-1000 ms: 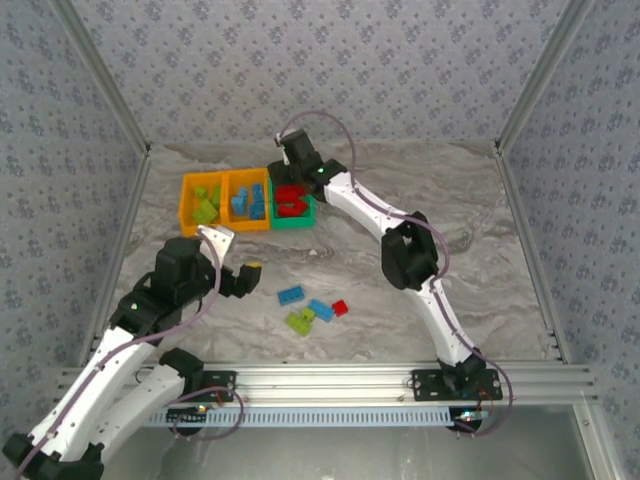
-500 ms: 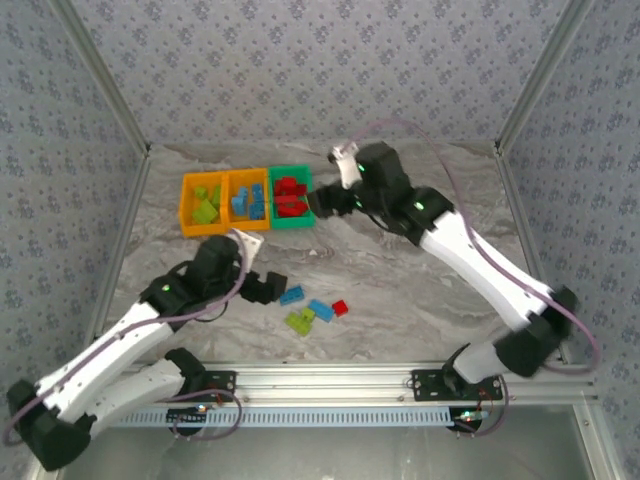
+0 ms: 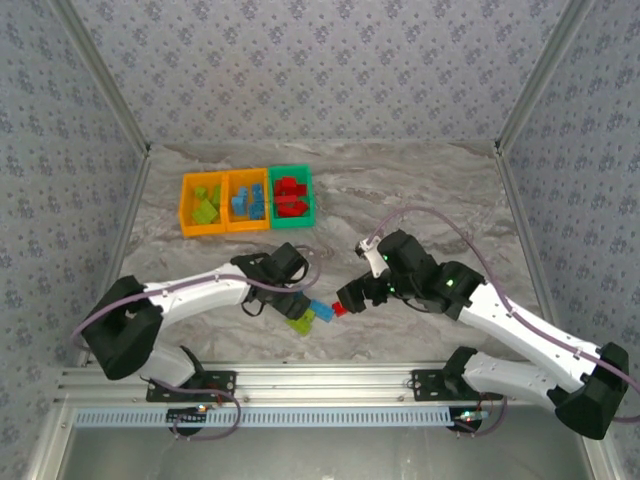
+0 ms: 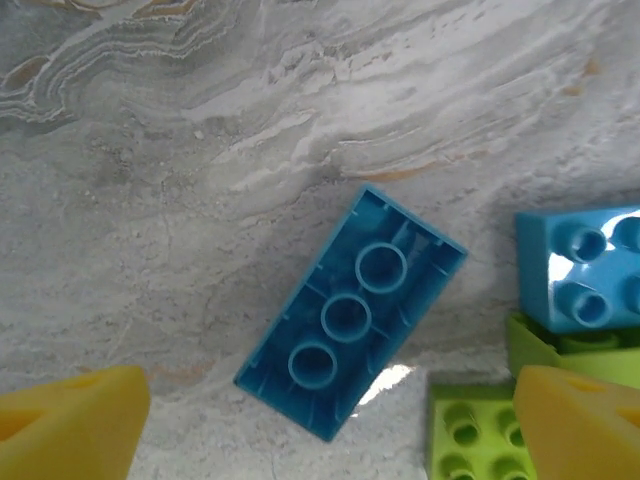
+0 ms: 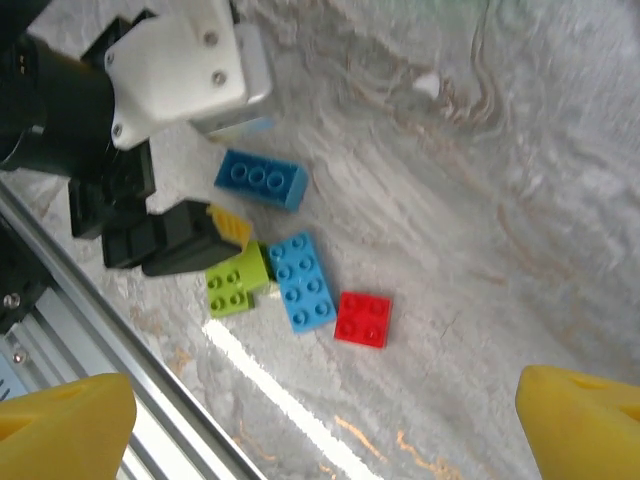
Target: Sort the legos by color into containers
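Five loose legos lie at the table's front middle. An upside-down dark blue brick [image 4: 350, 310] rests on the table between and just ahead of my left gripper's [image 4: 325, 440] open yellow fingertips [image 4: 70, 420]; it is also the blue brick [image 5: 260, 180] in the right wrist view. Beside it are a light blue brick [image 5: 303, 282], two lime green bricks [image 5: 235, 283] and a red brick [image 5: 362, 319]. My right gripper [image 3: 348, 298] hovers open above the red brick [image 3: 340, 308], holding nothing. Sorted bricks fill the two orange bins [image 3: 186, 205] [image 3: 230, 200] and the green bin [image 3: 311, 196].
The bins stand in a row at the back left. The aluminium rail [image 5: 60, 330] at the table's near edge runs close in front of the loose bricks. My two grippers [image 3: 292, 298] sit well apart over the same small pile.
My right arm has swung from the green bin down to the loose bricks. My left gripper has moved right and lowered over the dark blue brick.
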### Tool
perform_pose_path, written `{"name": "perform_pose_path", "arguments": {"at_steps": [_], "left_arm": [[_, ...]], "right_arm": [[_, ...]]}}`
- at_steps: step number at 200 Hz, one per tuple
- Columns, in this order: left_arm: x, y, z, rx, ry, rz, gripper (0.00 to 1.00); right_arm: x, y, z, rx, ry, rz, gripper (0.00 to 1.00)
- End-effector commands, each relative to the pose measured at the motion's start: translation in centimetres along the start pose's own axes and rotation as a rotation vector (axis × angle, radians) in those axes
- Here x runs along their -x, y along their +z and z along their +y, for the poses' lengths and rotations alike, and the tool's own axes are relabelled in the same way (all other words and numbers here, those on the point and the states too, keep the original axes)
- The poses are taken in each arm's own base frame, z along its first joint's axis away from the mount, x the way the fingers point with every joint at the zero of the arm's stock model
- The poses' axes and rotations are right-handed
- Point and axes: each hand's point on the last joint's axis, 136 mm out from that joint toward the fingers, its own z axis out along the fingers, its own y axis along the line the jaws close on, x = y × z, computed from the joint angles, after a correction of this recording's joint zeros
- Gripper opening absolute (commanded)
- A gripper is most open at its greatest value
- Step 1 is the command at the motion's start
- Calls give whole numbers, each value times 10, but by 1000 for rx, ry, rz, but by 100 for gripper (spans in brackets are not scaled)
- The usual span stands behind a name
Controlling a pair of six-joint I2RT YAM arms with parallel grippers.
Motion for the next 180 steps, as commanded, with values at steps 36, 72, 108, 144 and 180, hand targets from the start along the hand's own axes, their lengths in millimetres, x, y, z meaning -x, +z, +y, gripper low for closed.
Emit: {"name": "perform_pose_path", "arguments": {"at_steps": [36, 72, 108, 144, 180], "left_arm": [[14, 23, 8, 24, -59, -4, 68], [9, 32, 9, 6, -94, -1, 48], [13, 29, 13, 16, -124, -18, 32], [44, -10, 33, 57, -201, -189, 28], [94, -69, 99, 154, -352, -439, 28]], "right_arm": [[6, -5, 15, 37, 35, -25, 100], [3, -6, 33, 122, 23, -2, 100], [1, -5, 36, 131, 29, 8, 100], [14, -9, 38, 133, 15, -39, 100], [19, -10, 36, 117, 10, -58, 100]]}}
